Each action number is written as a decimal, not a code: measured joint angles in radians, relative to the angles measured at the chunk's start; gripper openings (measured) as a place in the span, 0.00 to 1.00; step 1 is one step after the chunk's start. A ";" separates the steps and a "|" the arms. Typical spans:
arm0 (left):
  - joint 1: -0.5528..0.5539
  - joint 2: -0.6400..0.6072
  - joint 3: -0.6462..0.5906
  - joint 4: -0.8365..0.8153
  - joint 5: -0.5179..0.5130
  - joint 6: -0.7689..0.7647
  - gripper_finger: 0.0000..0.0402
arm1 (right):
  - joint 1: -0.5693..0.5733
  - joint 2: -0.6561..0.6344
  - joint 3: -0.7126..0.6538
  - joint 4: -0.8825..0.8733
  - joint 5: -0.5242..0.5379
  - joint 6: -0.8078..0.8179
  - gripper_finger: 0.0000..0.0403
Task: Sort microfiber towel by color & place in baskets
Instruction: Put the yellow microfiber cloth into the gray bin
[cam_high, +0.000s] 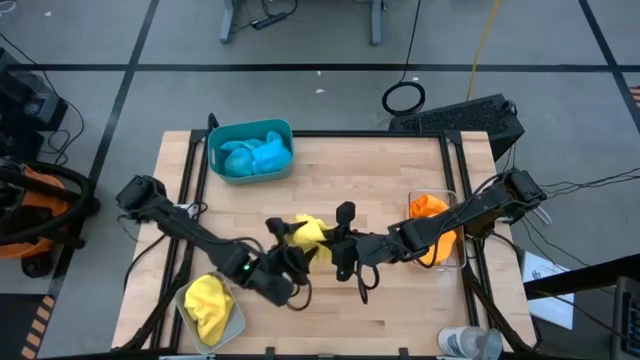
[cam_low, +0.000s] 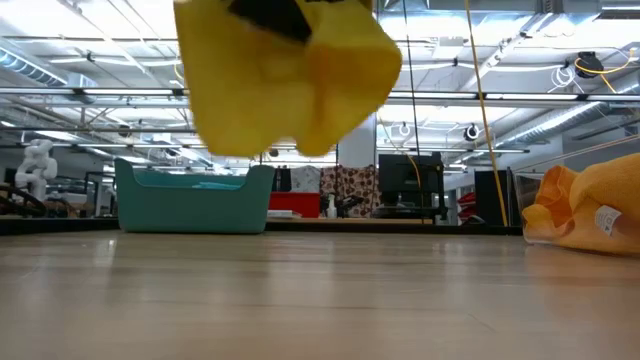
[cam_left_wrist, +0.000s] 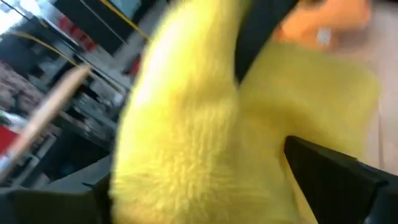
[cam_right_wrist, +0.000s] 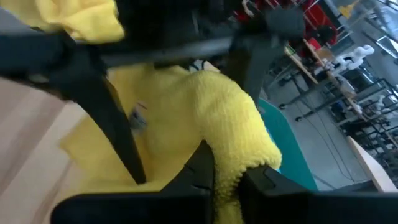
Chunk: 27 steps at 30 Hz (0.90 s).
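Mostly sorted: blue cloths in teal bin (cam_high: 250, 131), orange in clear bin (cam_high: 448, 205), one yellow in grey bin (cam_high: 236, 318); last yellow towel (cam_high: 310, 234) mid-table, airborne, pinched by R gripper only, L gripper (cam_high: 285, 232) closing on it.

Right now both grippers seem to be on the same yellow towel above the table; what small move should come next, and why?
Probably the left gripper should close on the lifted yellow towel, which the right gripper still holds. Only the right one pinches it mid-table, and the pale grey basket already holding a yellow towel sits on the left arm's side.
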<state>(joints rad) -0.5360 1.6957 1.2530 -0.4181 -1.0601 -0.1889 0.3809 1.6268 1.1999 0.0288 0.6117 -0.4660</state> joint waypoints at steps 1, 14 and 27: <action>0.010 0.005 0.000 -0.027 0.030 -0.029 0.88 | 0.001 0.000 0.000 -0.003 -0.001 0.000 0.05; -0.018 -0.012 0.000 -0.055 0.183 -0.072 0.05 | 0.002 0.000 0.002 -0.186 -0.011 0.111 0.32; -0.034 -0.040 0.000 -0.047 0.272 -0.068 0.04 | 0.123 -0.010 0.002 -0.257 0.217 0.038 0.58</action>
<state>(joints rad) -0.5701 1.6554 1.2530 -0.4652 -0.7877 -0.2565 0.5038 1.6172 1.2015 -0.2285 0.8282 -0.4277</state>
